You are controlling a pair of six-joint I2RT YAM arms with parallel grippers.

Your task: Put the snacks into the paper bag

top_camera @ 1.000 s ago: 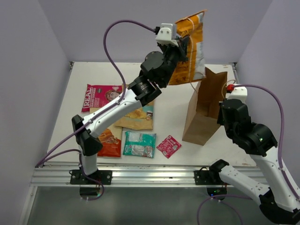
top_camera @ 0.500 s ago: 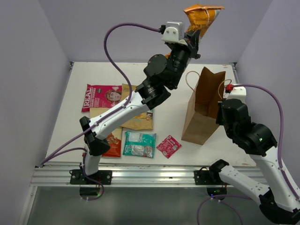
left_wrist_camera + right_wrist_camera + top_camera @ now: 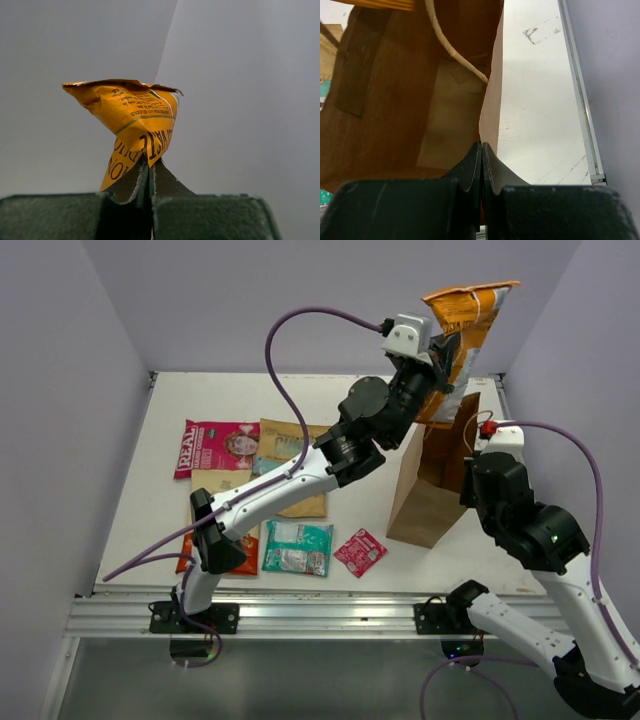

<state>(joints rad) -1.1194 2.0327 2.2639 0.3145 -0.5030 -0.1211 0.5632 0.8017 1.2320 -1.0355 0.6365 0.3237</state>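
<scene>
Jutting from the clamped left gripper point(image 3: 151, 167) — orange packet point(image 3: 136, 114), above paper bag point(image 3: 428, 502).

- Your left arm point(image 3: 270, 485) and right arm point(image 3: 520, 510): white links, rounded black joints.
- A purple cable point(image 3: 300, 315) loops off each wrist.
- A green light point(image 3: 556, 537) glows on your right arm.
- Your left gripper point(image 3: 151, 167) has matte black fingers point(image 3: 125, 192).

The bag point(image 3: 430, 502) gapes open, a loop handle point(image 3: 455, 52) crossing its mouth; the orange packet point(image 3: 465, 330) hangs just above; the right end effector point(image 3: 482, 149) pinches the rim toward the desk's point(image 3: 200, 400) right edge.
</scene>
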